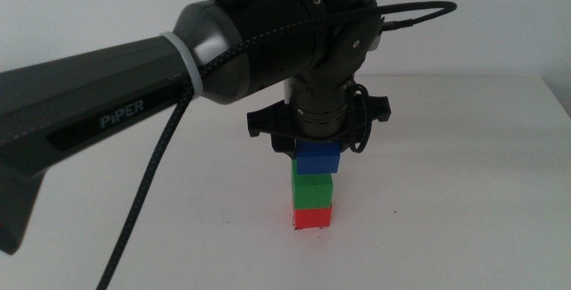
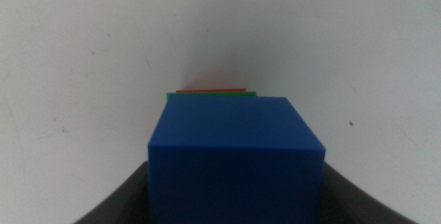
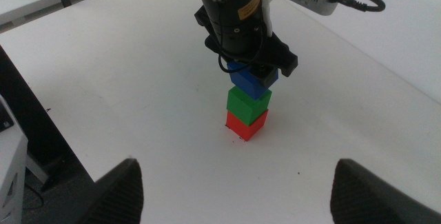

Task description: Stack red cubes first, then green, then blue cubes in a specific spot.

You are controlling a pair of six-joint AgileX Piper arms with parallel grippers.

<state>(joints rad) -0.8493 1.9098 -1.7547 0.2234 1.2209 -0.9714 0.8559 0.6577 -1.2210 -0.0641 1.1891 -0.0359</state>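
Placing the blue cube [image 1: 318, 158] as the last layer, by the look of it: sitting on or just above the green cube [image 1: 311, 189], itself resting on the red cube [image 1: 312, 217] on the white table [image 1: 464, 201]. Standing a little past the table's middle toward 6 o'clock in the middle view, with the left gripper [image 1: 318, 152] coming straight down from 12 o'clock. Closing on the blue cube from both sides, dark jaws flanking it in the left wrist view. Overhanging slightly toward 3 o'clock against the green one; contact between the two too fine to confirm.

Hiding the pen corner marks of the chosen spot under the red base, so not checkable.

Doing it well, as a judgement: squaring the blue cube over the green before letting go, easing down until seated flat, parting the jaws evenly and only a little, then lifting straight up without brushing the tower.

Waiting well back toward 6 o'clock, the right gripper [image 3: 234, 186], jaws spread wide and holding nothing.
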